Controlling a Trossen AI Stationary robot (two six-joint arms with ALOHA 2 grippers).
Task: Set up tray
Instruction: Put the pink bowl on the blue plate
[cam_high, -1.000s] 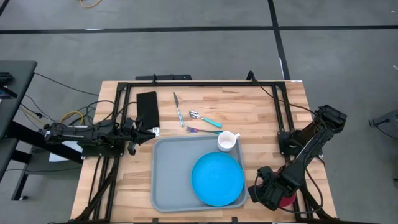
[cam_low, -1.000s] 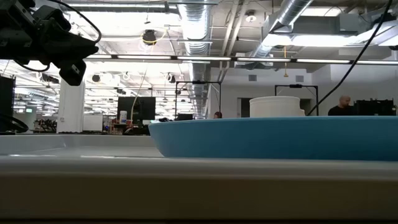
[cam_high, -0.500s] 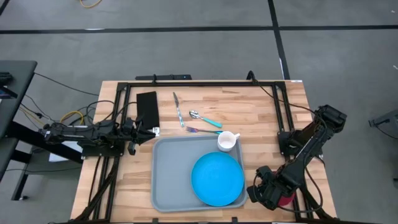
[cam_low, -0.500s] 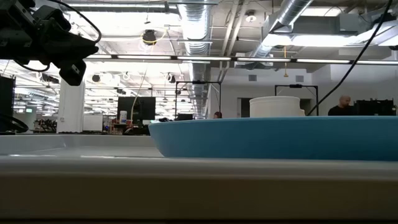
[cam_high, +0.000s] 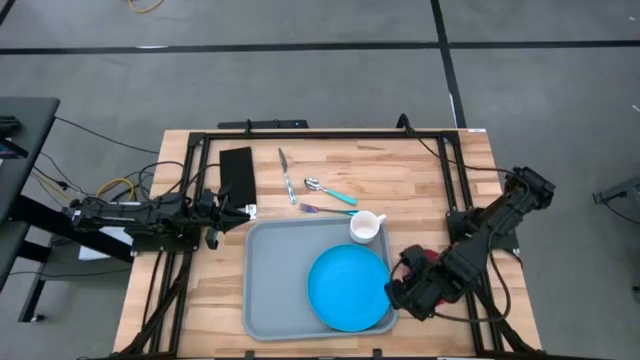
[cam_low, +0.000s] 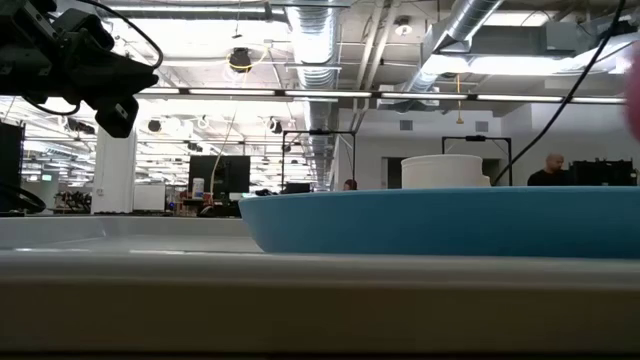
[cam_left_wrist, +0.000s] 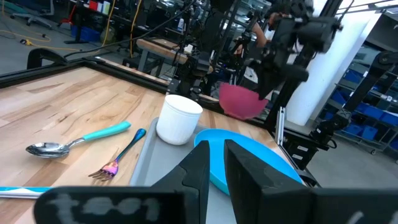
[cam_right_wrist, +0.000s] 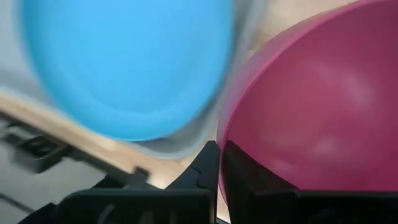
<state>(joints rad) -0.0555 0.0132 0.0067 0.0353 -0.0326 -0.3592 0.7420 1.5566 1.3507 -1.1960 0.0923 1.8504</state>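
**A:** Tray first: it lies flat on the table's near half, long side running left to right. You have the plate in its near-right part, around four o'clock from the tray's middle, and the cup on its far-right corner, about one o'clock. That leaves the left half bare, which I'd judge is room kept for what is yet to come.

**B:** And the cutlery?

**A:** Off the tray, just beyond its far edge. The fork lies closest, the spoon and knife a little farther, and the napkin at about eleven o'clock from the tray.

**B:** What is your right arm doing?

**A:** Your right gripper is clamped on the rim of a pink bowl; its own camera shows the fingers pinched together over the edge. It hangs just off the tray's right edge, at three o'clock from the plate. The arm reaches in from the table's right side, elbow bent, forearm angled toward the tray. The left wrist camera shows the bowl held clear above the surface.

**B:** The left one?

**A:** Your left gripper waits at the tray's far-left corner, arm stretched level from the left, pointing across. Its fingers look nearly together with nothing between them.
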